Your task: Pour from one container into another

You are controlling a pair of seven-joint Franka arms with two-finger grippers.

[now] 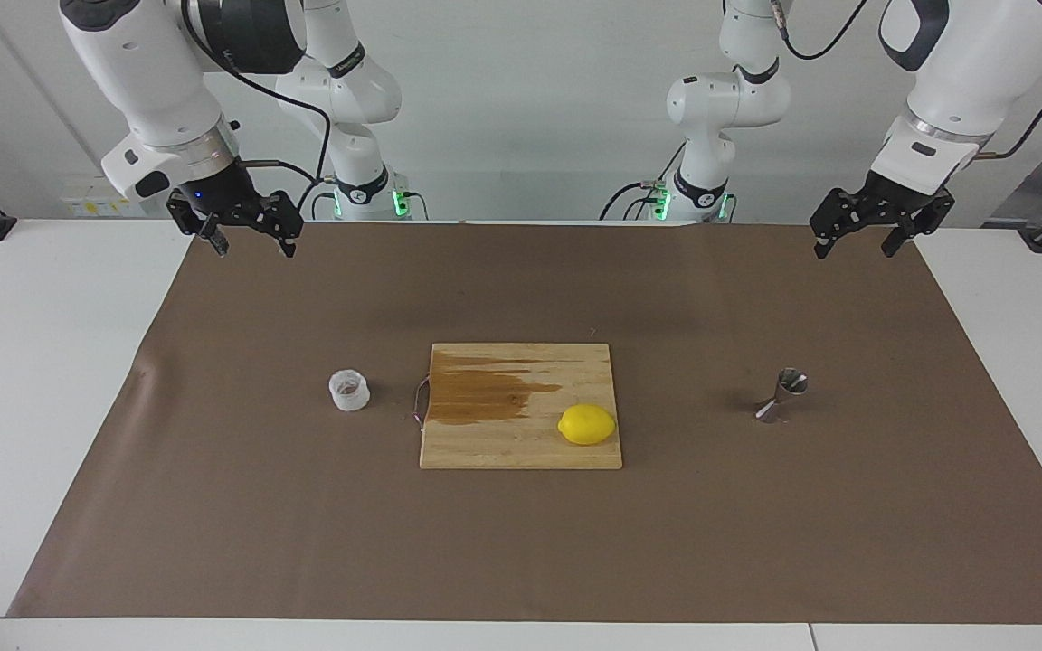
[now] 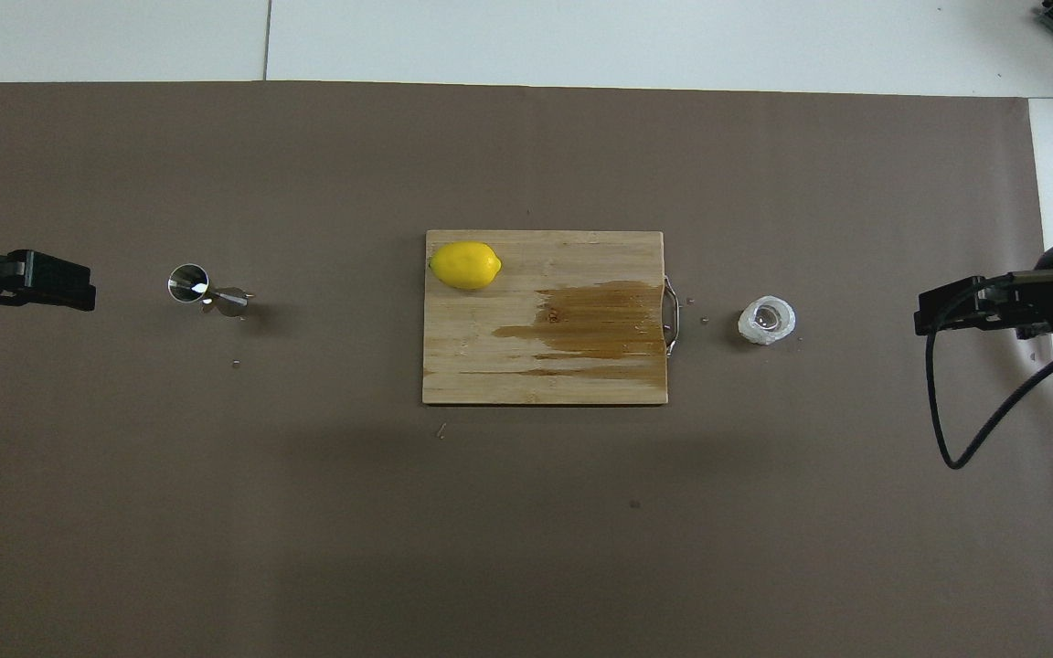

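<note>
Things in a row across the middle of the desk

A mat covers most of the desk, and a board lies on the mat in the middle. A lemon sits on the board, at the corner farther from the robots and toward the left arm's end. The cup stands on the mat beside the board, toward the right arm's end. The jigger stands on the mat, well apart from the board, toward the left arm's end. The left end effector hangs over the mat at its own end; the right end effector does too.
</note>
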